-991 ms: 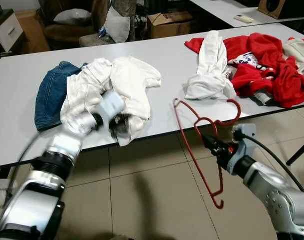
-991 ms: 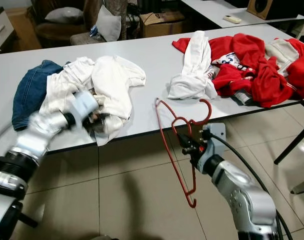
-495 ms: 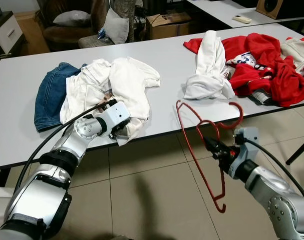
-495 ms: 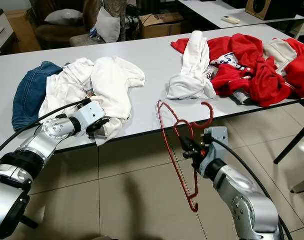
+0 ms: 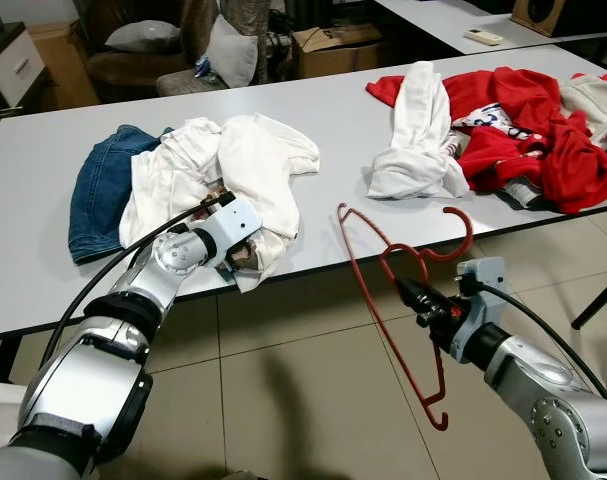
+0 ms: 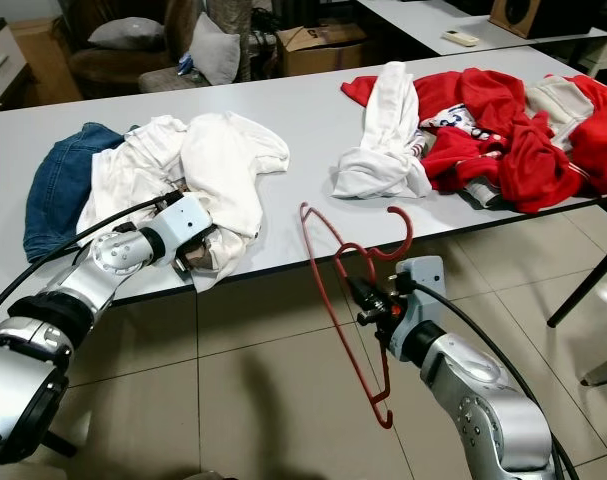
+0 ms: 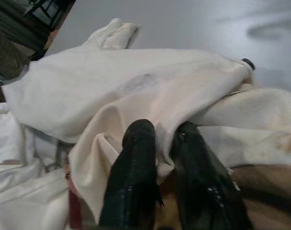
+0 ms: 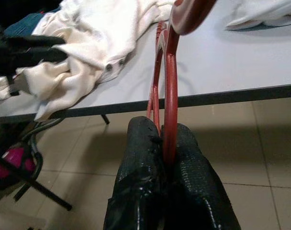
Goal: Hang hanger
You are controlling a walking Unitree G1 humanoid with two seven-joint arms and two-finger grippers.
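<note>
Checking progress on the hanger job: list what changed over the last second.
The left gripper reached into the white garment at the table edge and pinched its fabric. The right gripper shifted the red hanger slightly left, still clamped. Clothes piles stayed put.

A lived-in home room: a long white table (image 5: 43, 180) heaped with laundry, a brown leather armchair (image 5: 133, 60), a cardboard box (image 5: 333, 45), beige floor tiles (image 5: 303, 390).

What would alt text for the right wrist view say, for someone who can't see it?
The right pincer is shut on a red hanger, which rises in front of a grey table. A cream shirt lies heaped at the table edge, where the left pincer grips it, with tiled floor below.
</note>
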